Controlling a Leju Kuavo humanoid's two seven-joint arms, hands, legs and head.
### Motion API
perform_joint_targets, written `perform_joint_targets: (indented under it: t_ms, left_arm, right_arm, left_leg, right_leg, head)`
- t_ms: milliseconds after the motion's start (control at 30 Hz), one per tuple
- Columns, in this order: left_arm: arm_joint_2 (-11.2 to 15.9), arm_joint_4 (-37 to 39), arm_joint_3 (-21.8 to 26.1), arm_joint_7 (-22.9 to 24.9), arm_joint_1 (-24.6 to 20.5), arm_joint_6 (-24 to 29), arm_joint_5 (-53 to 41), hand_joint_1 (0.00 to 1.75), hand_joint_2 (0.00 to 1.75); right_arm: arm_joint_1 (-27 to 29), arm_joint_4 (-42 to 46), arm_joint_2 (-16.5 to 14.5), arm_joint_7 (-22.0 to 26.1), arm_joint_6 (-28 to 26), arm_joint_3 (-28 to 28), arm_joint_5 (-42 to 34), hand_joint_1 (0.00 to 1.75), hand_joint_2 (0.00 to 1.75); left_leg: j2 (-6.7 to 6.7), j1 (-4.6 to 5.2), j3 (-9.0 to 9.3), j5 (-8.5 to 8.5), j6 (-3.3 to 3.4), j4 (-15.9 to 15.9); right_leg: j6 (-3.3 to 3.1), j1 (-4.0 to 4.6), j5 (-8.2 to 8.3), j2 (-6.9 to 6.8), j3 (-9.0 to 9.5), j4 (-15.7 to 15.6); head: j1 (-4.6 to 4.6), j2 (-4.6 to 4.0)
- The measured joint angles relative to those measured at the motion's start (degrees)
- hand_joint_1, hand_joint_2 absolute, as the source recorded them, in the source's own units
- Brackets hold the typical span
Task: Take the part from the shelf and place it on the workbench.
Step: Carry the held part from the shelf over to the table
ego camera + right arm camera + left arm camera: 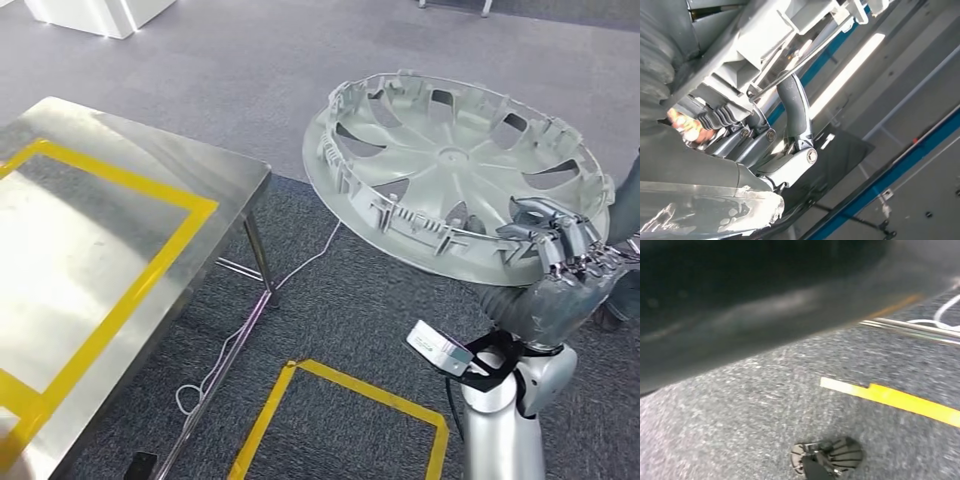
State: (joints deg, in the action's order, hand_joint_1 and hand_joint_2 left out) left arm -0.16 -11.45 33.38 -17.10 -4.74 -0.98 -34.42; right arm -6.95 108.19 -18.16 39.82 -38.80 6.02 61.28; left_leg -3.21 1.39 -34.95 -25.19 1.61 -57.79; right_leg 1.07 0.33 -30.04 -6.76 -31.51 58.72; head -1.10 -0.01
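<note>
A large pale grey wheel cover hangs tilted in the air over the carpet, its ribbed inner side facing up. My right hand grips its near right rim, fingers hooked over the edge. In the right wrist view the fingers curl around the cover's rim from below. The steel workbench with a yellow taped rectangle stands to the left, apart from the cover.
Grey carpet lies between the bench and me, with a yellow taped square on it. A white cable runs along the floor by the bench leg. A white block stands at the far left. Yellow tape crosses the carpet in the left wrist view.
</note>
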Motion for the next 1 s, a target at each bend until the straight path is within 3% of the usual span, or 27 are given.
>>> perform_joint_targets:
  t_ms: [33,100,167,200,233,267,333,400,433,467,533,567,633,700,733,800,867,933,1000]
  left_arm:
    - [-0.05,0.00,0.01,0.08,0.08,0.01,0.00,0.00,0.00]
    - [-0.26,0.00,0.02,0.13,-0.05,0.02,0.00,0.00,0.00]
    - [-0.38,0.00,0.02,0.16,-0.22,0.02,0.00,0.00,0.00]
    - [-0.45,0.00,0.02,0.21,-0.18,0.02,0.01,0.00,0.00]
    - [-0.50,0.00,0.02,0.30,-0.11,0.02,0.02,0.00,0.00]
    - [-0.55,0.00,0.02,0.42,-0.05,0.02,0.04,0.00,0.00]
    - [-0.61,0.00,0.02,0.62,-0.05,0.02,0.07,0.00,0.00]
    - [-0.57,0.00,0.02,0.70,-0.06,0.02,0.07,0.00,0.00]
    - [-0.55,0.00,0.02,0.72,0.02,0.02,0.07,0.00,0.00]
    - [-0.53,0.00,0.02,0.74,0.18,0.01,0.07,0.00,0.00]
    - [-0.57,0.02,0.00,0.78,0.45,0.01,0.06,0.00,0.00]
    - [-0.56,0.02,-0.01,0.79,0.42,0.01,0.06,0.00,0.00]
    - [-0.55,0.02,-0.01,0.79,0.19,0.02,0.10,0.00,0.00]
    - [-0.60,0.02,-0.01,0.79,0.15,0.02,0.13,0.00,0.00]
    - [-0.64,0.02,-0.01,0.79,0.20,0.02,0.14,0.00,0.00]
    - [-0.67,0.02,-0.01,0.79,0.26,0.02,0.15,0.00,0.00]
    - [-0.54,0.02,-0.01,0.80,0.10,0.02,0.15,0.00,0.00]
    - [-0.41,0.02,-0.02,0.83,-0.08,0.02,0.15,0.00,0.00]
    - [-0.38,0.03,-0.01,0.86,0.04,0.02,0.15,0.00,0.00]
  right_arm:
    - [0.00,-0.03,0.01,0.01,0.00,-0.01,0.02,1.75,1.75]
    - [0.01,-0.11,0.02,0.03,0.00,0.03,0.04,1.75,1.75]
    - [0.06,-0.29,0.02,0.03,0.00,0.13,0.01,1.75,1.75]
    - [0.11,-0.43,0.02,0.03,0.00,0.19,0.01,1.75,1.75]
    - [0.17,-0.56,0.02,0.02,0.00,0.26,0.01,1.75,1.75]
    - [0.21,-0.67,0.02,0.02,0.00,0.33,0.00,1.75,1.75]
    - [0.24,-0.76,0.02,0.02,0.00,0.43,-0.01,1.75,1.75]
    - [0.26,-0.81,0.03,0.02,0.00,0.46,-0.03,1.75,1.75]
    - [0.26,-0.86,0.03,0.01,0.00,0.47,-0.03,1.75,1.75]
    - [0.27,-0.91,0.03,0.01,0.00,0.48,-0.03,1.75,1.75]
    - [0.26,-0.99,0.01,0.00,0.00,0.44,-0.02,1.75,1.75]
    - [0.26,-1.02,0.00,0.00,0.00,0.43,-0.02,1.75,1.75]
    - [0.27,-1.02,-0.01,0.00,0.00,0.45,-0.02,1.75,1.75]
    - [0.27,-1.07,-0.01,0.01,0.00,0.47,-0.02,1.75,1.75]
    - [0.27,-1.10,-0.01,0.01,0.00,0.47,-0.02,1.75,1.75]
    - [0.25,-1.17,-0.01,0.01,0.00,0.46,-0.02,1.75,1.75]
    - [0.25,-1.20,-0.01,0.01,0.00,0.44,-0.05,1.75,1.75]
    - [0.24,-1.22,-0.01,0.02,0.00,0.45,-0.12,1.75,1.75]
    - [0.21,-1.28,-0.01,0.02,0.00,0.44,-0.19,1.75,1.75]
  left_leg:
    - [0.73,-0.27,0.20,0.22,0.10,0.41]
    - [2.22,-0.69,0.40,0.50,0.23,0.87]
    - [3.87,-0.82,0.35,0.52,0.28,0.85]
    - [4.72,-0.88,0.37,0.51,0.27,0.83]
    - [5.62,-0.96,0.42,0.50,0.23,0.77]
    - [6.52,-1.08,0.47,0.45,0.11,0.67]
    - [8.26,-1.28,0.31,0.20,-0.44,0.11]
    - [9.68,-1.40,-0.32,0.18,-1.20,-0.47]
    - [10.30,-1.46,-0.63,0.30,-1.54,-0.60]
    - [10.87,-1.57,-0.83,0.42,-1.83,-0.59]
    - [9.48,-1.50,-1.41,-0.27,-2.38,-1.63]
    - [7.85,-1.42,-2.32,-1.35,-2.67,-3.49]
    - [4.60,-1.48,-5.80,-4.62,-3.16,-10.47]
    - [3.72,-1.72,-8.88,-6.27,-3.37,-16.35]
    - [3.61,-1.78,-9.05,-5.58,-3.33,-16.56]
    - [2.85,-1.66,-6.11,-1.82,-2.82,-10.90]
    - [0.25,-0.90,-2.39,0.48,-1.90,-3.89]
    - [-1.11,-0.22,-1.19,0.45,-1.24,-1.14]
    - [0.19,-0.32,-1.16,0.53,-0.85,-0.55]
  right_leg:
    - [0.32,-0.09,-0.71,1.46,-0.41,1.02]
    - [0.84,-0.39,-3.47,5.19,-3.12,6.52]
    - [1.24,-0.57,-6.06,6.47,-7.04,13.78]
    - [1.42,-0.65,-6.04,6.55,-8.21,15.47]
    - [1.58,-0.76,-4.81,6.61,-8.35,14.94]
    - [1.72,-0.95,-2.63,6.84,-7.35,12.16]
    - [2.05,-1.58,1.06,9.02,-4.01,4.48]
    - [1.80,-1.89,1.76,11.00,-1.97,0.65]
    - [1.44,-1.79,1.48,11.07,-1.70,0.43]
    - [1.03,-1.79,1.50,10.50,-1.62,0.45]
    - [0.29,-1.86,1.53,9.19,-1.34,0.23]
    - [-0.08,-1.91,1.50,8.44,-1.15,0.10]
    - [-0.65,-1.69,1.27,6.86,-0.91,0.05]
    - [-0.86,-1.54,1.02,5.29,-0.77,0.05]
    - [-0.87,-1.49,0.88,4.55,-0.65,0.05]
    - [-0.77,-1.36,0.52,3.15,-0.18,0.04]
    - [-0.48,-1.08,0.10,1.84,0.30,0.00]
    - [-0.04,-0.77,-0.18,0.50,0.52,-0.17]
    - [0.53,-0.69,-0.49,-0.55,0.66,-0.40]
  head:
    - [0.03,-0.01]
    - [0.28,-0.01]
    - [0.43,0.01]
    - [0.41,0.01]
    - [0.40,0.01]
    - [0.40,0.01]
    - [0.49,0.01]
    - [0.53,0.01]
    - [0.52,0.01]
    - [0.50,0.01]
    - [0.22,0.01]
    - [0.04,0.01]
    - [-0.40,0.01]
    - [-0.40,0.01]
    - [-0.39,0.01]
    - [-0.40,0.01]
    - [-0.38,0.01]
    - [-0.31,0.01]
    - [-0.23,0.01]
